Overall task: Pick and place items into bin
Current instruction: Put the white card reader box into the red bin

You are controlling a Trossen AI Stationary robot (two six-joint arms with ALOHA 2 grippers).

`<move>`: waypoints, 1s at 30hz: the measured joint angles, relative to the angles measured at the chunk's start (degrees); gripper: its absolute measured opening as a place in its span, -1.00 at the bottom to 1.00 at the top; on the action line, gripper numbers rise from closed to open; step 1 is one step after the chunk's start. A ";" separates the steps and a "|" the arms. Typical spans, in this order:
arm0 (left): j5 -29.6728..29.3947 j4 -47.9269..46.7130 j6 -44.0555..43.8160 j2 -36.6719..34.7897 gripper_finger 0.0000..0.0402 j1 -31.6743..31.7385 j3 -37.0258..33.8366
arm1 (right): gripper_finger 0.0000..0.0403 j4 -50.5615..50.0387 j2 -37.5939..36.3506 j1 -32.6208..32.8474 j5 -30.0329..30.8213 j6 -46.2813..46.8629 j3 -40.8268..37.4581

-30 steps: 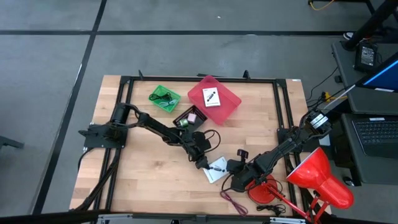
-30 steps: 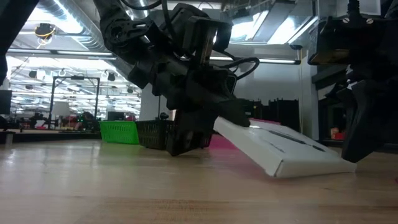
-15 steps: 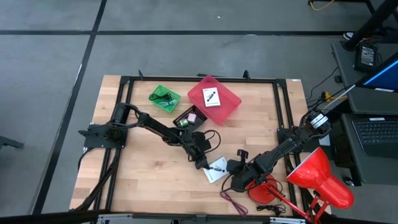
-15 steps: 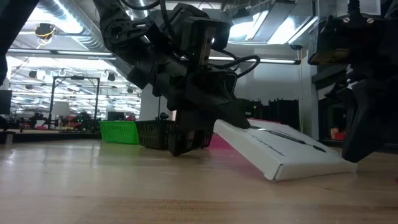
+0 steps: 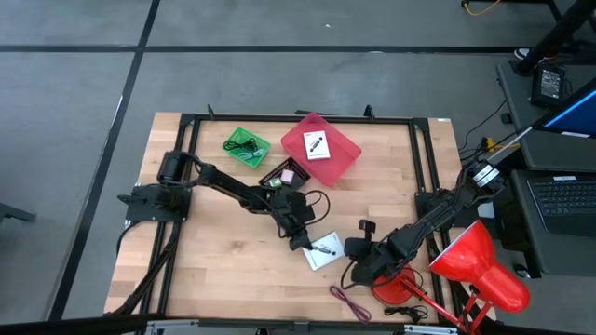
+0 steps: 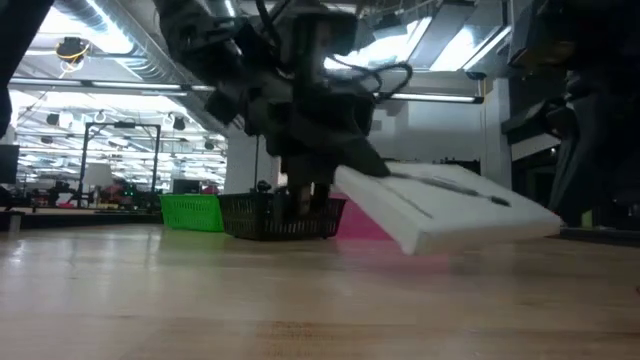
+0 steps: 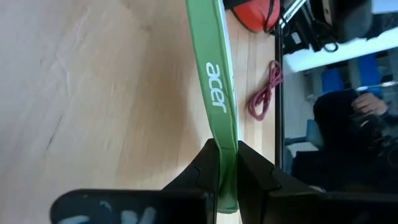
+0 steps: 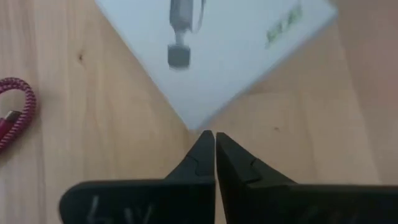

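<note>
A flat white box (image 5: 323, 252) with a black mark on top and a green edge hangs just above the table's middle. My left gripper (image 5: 303, 244) is shut on it. Just right of the box, my right gripper (image 5: 348, 251) is shut, its tips (image 8: 214, 144) pointing at the box's near corner (image 8: 194, 123). The red bin (image 5: 346, 160) stands at the table's far side with a second white card (image 5: 317, 145) lying inside. A maroon cord (image 5: 351, 302) lies on the table near its front edge. My left gripper pinches the box's green edge (image 7: 226, 134) between its two fingers, one on each flat face. The fingers come slanting down from the table's left. The box (image 6: 440, 205) hangs clear of the table, tilted. Whether my right gripper touches the box's corner, I cannot tell.
A green basket (image 5: 247, 147) and a black basket (image 5: 282, 174) stand left of the bin. A red desk lamp (image 5: 475, 265) fills the near right corner, its base (image 5: 391, 284) beside my right arm. A black frame (image 5: 419, 167) rims the table.
My left gripper has gone up with the white box. The box rested on the table by its lower edge a second ago and now hangs clear and nearer to level. My right gripper has also risen a little beside it.
</note>
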 joint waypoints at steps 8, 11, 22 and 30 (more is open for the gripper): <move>-7.81 -14.11 7.96 -9.83 -0.89 0.56 0.03 | -1.00 -0.67 -3.88 0.02 4.29 -3.27 0.04; -12.10 -18.46 11.94 -14.37 -0.89 0.67 0.04 | -1.00 -0.48 -6.48 0.16 6.68 -4.45 0.15; -25.98 -24.09 20.96 -26.69 -0.89 0.73 -6.07 | -1.00 9.77 -8.92 4.47 22.24 -3.09 -6.37; -31.40 -4.58 21.08 -35.73 -0.89 1.11 -21.13 | -1.00 25.59 -8.95 3.50 22.71 -5.64 -13.79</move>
